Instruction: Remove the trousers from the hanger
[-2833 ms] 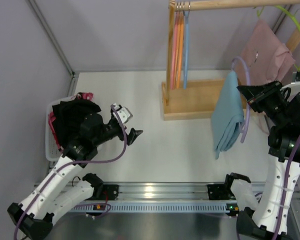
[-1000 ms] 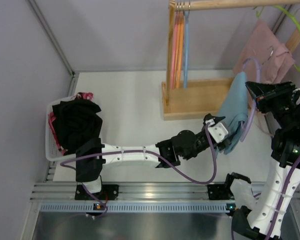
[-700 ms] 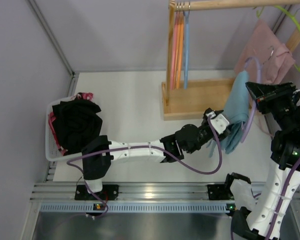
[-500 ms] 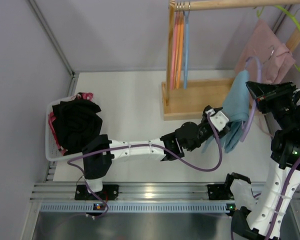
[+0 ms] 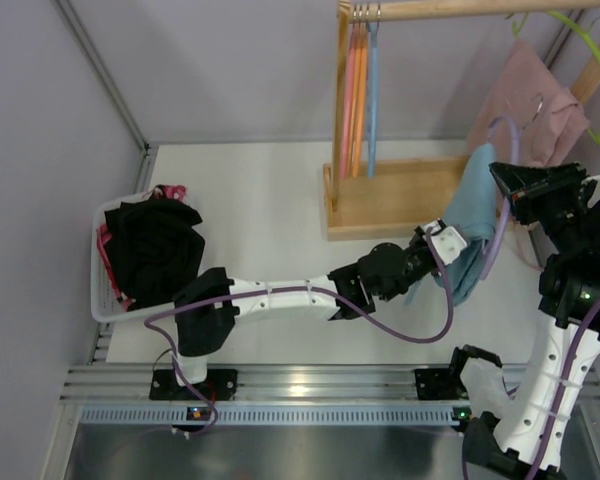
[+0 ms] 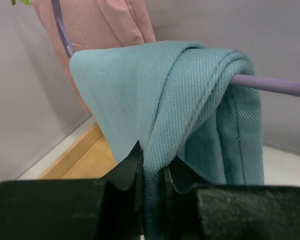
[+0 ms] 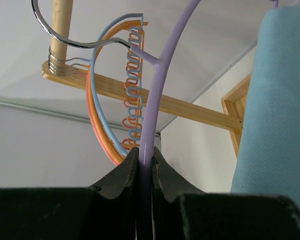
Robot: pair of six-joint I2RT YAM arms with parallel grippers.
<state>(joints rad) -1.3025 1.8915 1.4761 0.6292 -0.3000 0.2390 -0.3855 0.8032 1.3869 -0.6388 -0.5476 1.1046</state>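
Observation:
The teal trousers (image 5: 472, 215) hang folded over the bar of a purple hanger (image 5: 498, 235) at the right of the table. My right gripper (image 5: 500, 182) is shut on the hanger's purple stem (image 7: 157, 95), holding it in the air; the right wrist view shows the stem pinched at the gripper (image 7: 145, 152). My left arm reaches across the table, and its gripper (image 5: 456, 252) meets the trousers' lower left side. In the left wrist view the gripper (image 6: 152, 160) is shut on a fold of the trousers (image 6: 190, 95), below the hanger bar (image 6: 282, 86).
A white basket (image 5: 98, 270) with dark clothes stands at the left. A wooden rack base (image 5: 380, 205) sits behind the trousers, with orange and blue hangers (image 5: 362, 90) on its rod. A pink garment (image 5: 530, 100) hangs at the back right.
My left arm swung from the basket across to the trousers, and its jaws closed on a fold of the cloth. The right gripper kept hold of the hanger and lifted it slightly.

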